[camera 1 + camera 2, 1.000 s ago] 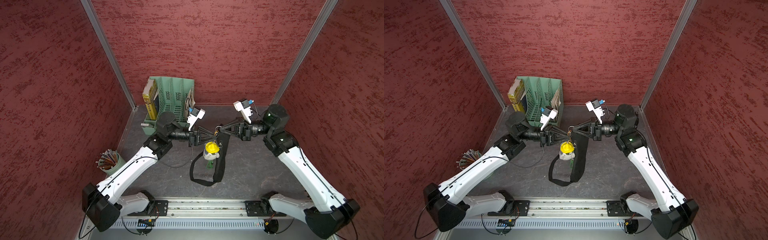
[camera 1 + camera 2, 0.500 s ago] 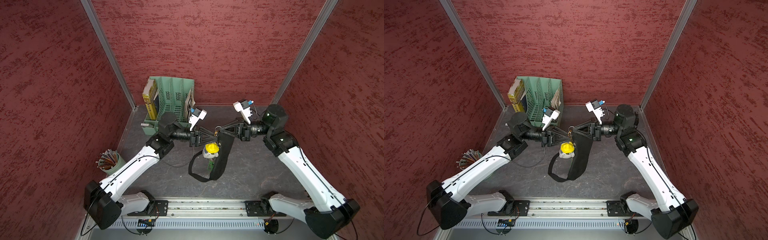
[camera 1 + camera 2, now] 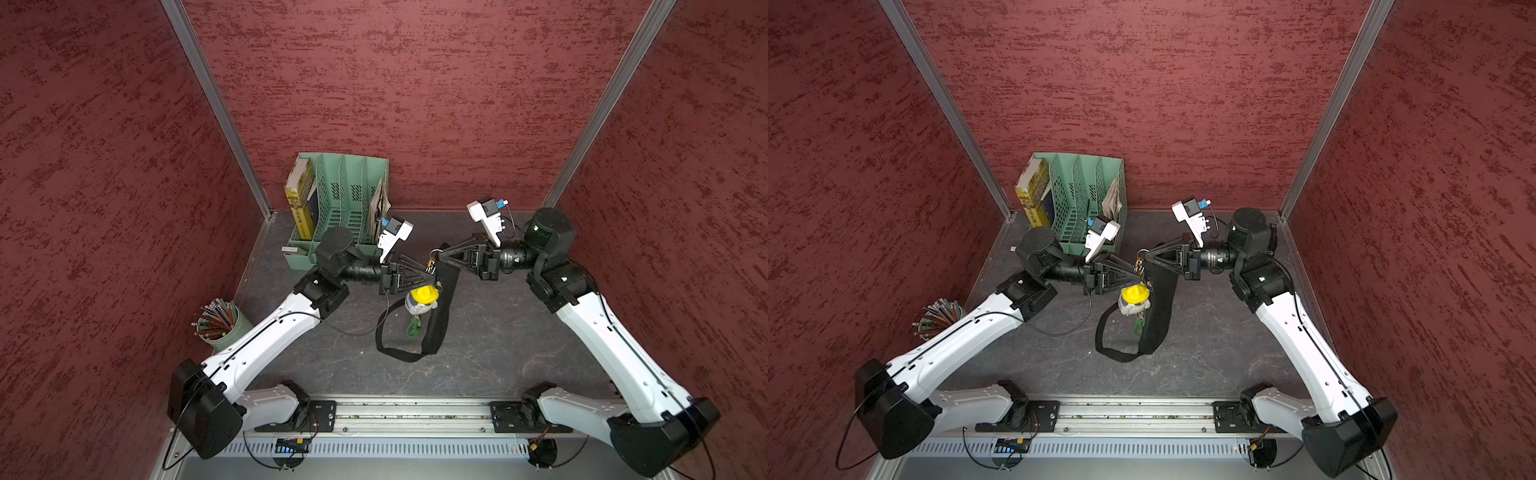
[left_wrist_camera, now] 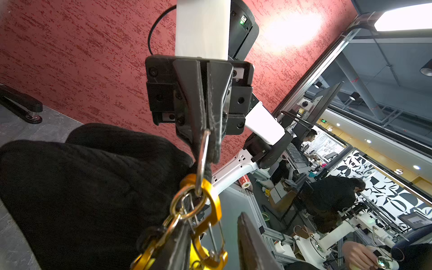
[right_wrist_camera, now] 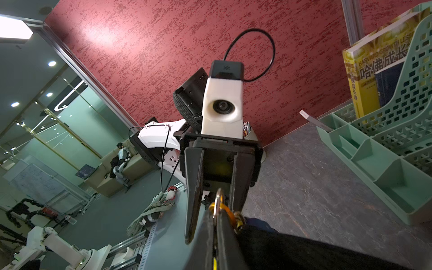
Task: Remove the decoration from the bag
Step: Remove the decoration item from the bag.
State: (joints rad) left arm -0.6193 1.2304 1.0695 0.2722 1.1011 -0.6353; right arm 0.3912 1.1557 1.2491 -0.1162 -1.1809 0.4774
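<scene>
Unclipping is under way: the right gripper [image 3: 441, 254] is clenched on the bag's [image 3: 440, 307] silver ring [image 4: 203, 161], lifting it; the left gripper [image 3: 428, 275] stands part open around the gold carabiner [image 4: 211, 205], grip unclear; next, press its gate and slide the hard-hat figure [image 3: 421, 300] free

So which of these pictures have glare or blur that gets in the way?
Left wrist view: a bright hotspot washes out the red wall, and the near orange carabiner is soft. Right wrist view: ceiling light blown out, near black bag featureless. Both top views: evenly lit, sharp.
</scene>
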